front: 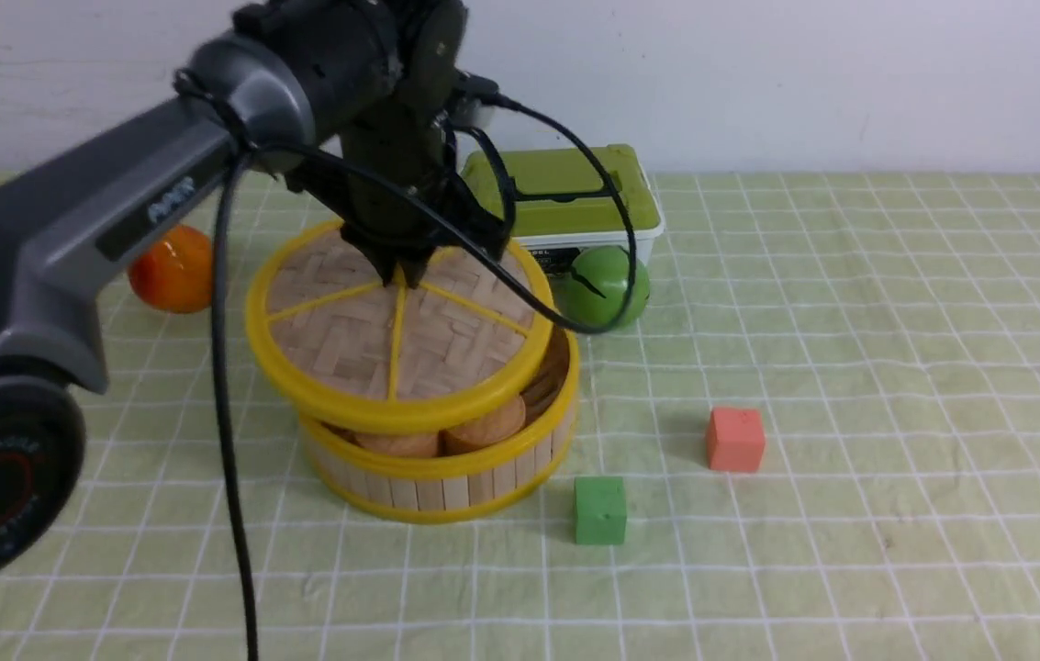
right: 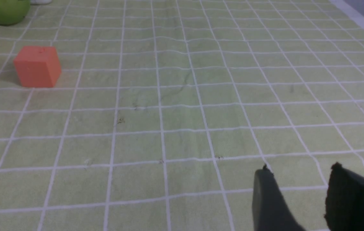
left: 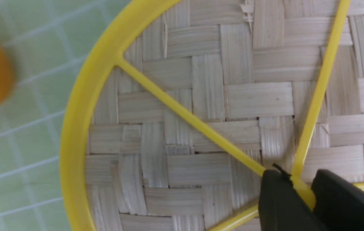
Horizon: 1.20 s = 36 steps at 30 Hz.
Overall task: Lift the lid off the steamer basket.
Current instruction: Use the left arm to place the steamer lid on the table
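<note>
Treat lid (front: pixel 396 335) as probably light, stiff, slick-rimmed weave; grip at central knob (left: pixel 302 191), now pinched between closed left fingers (left: pixel 278 205), with lid hanging tilted just above basket (front: pixel 446 487), at 10 o'clock from green cube (front: pixel 599 510); right fingers (right: pixel 271 202) parted, holding nothing, over counter (right: pixel 182 128).

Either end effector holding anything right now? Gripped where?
Left end effector holds the lid by its central knob, where the spokes meet. Right end effector holds nothing.
</note>
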Each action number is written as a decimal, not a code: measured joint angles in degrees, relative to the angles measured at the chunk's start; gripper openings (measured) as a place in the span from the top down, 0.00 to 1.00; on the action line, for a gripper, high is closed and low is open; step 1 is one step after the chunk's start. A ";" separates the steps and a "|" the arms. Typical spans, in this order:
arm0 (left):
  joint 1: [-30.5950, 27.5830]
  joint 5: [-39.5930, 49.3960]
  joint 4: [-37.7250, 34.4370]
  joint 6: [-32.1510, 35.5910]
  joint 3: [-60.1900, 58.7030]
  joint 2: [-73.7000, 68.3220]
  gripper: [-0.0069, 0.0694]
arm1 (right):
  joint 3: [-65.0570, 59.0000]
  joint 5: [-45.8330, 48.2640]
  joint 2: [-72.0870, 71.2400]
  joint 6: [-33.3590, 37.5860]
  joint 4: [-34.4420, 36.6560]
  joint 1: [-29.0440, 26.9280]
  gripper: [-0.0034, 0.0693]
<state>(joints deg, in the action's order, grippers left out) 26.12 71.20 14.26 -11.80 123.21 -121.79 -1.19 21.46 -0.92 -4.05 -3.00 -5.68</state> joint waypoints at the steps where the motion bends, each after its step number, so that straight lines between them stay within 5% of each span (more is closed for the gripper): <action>1: -1.16 0.00 0.30 0.00 0.00 2.10 0.76 | 0.00 0.00 0.00 0.00 0.00 0.00 0.62; 8: -6.51 0.00 -0.23 0.00 0.06 10.79 0.76 | 0.00 0.00 0.00 0.00 0.00 0.00 0.62; 12: -14.97 0.00 -1.25 -1.85 -0.87 14.18 0.76 | 0.00 0.00 0.00 0.00 0.00 0.00 0.62; 19: -25.14 -0.11 -4.77 -3.97 -17.92 15.15 0.76 | 0.00 0.00 0.00 0.00 0.00 0.00 0.62; 27: -26.01 -18.18 -5.09 -7.18 -37.65 13.84 0.76 | 0.00 0.00 0.00 0.00 0.00 0.00 0.62; 36: -26.01 -29.24 -5.27 -10.14 -40.40 10.91 0.76 | 0.00 0.00 0.00 0.00 0.00 0.00 0.62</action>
<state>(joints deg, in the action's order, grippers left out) 0.10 41.96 8.99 -21.94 82.81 -110.88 -1.19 21.46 -0.92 -4.05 -3.00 -5.68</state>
